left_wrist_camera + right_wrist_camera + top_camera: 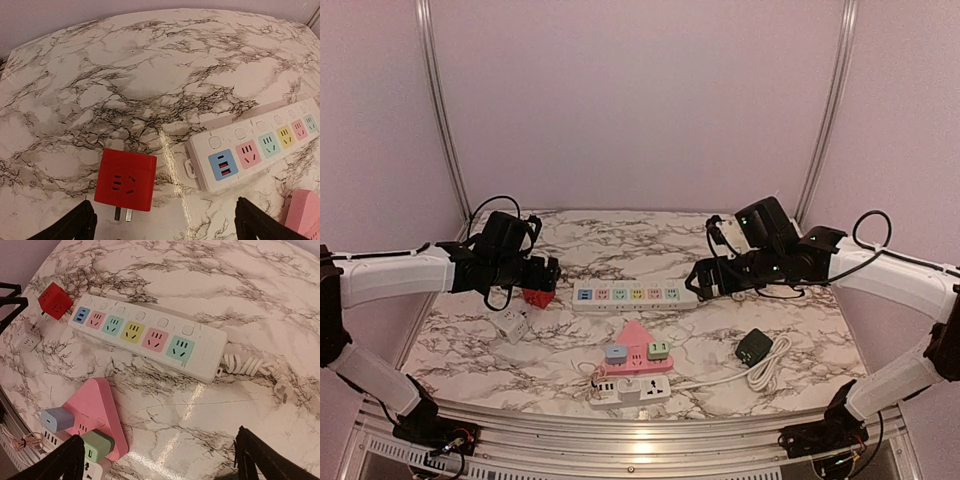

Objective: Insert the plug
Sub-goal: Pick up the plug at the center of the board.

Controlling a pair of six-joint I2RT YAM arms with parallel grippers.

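Nearest the arm bases lies a white socket strip (632, 390), with a pink triangular block (636, 338) just behind it and a dark adapter (753, 347) off to the right. Farther back, the red plug cube (126, 185) rests on the marble surface (150, 75) just beside the blue end of the long power strip (260, 145), its prongs lying sideways. Above it the left tool (167, 227) hovers released and empty; the right tool (162, 464) hangs likewise over the strip. Best approach: straddle the cube's 2 flat sides clear of the prongs, clamp squarely, then turn the prongs down over a matching socket.
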